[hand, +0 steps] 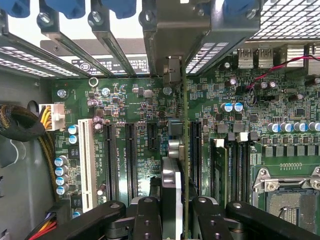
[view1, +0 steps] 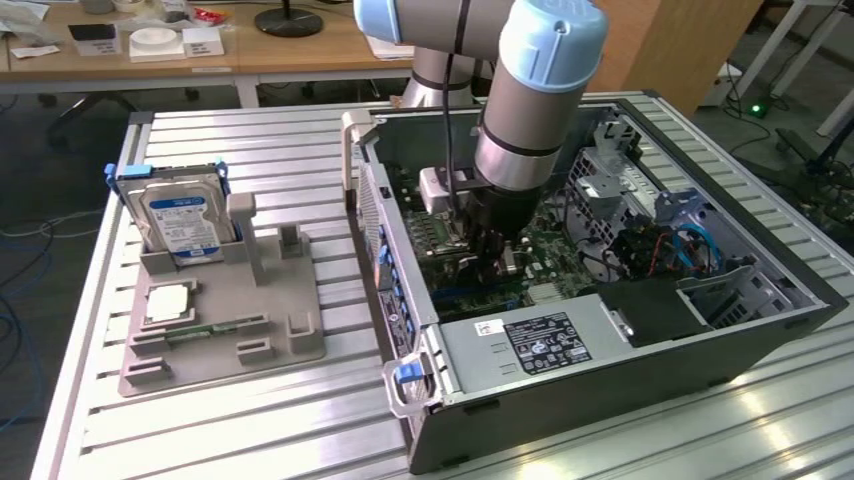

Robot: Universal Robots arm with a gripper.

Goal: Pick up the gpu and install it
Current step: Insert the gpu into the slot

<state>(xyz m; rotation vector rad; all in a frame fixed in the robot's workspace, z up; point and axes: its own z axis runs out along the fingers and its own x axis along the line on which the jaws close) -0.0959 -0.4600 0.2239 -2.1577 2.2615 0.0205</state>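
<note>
Holding the gpu (hand: 184, 150) on edge between its fingers, your gripper (hand: 172, 220) hangs over the motherboard (hand: 135, 105) inside the computer case (view1: 747, 330); line it up with a slot before pushing.

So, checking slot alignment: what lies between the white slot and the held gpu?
Wrist view: two long black slots and one short black slot on the motherboard, side by side.

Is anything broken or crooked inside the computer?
Nothing looks broken or spilled. The gripper holds the gpu on edge, upright over the motherboard slots inside the open computer case. The hard drive stands upright in its grey holder outside.
</note>
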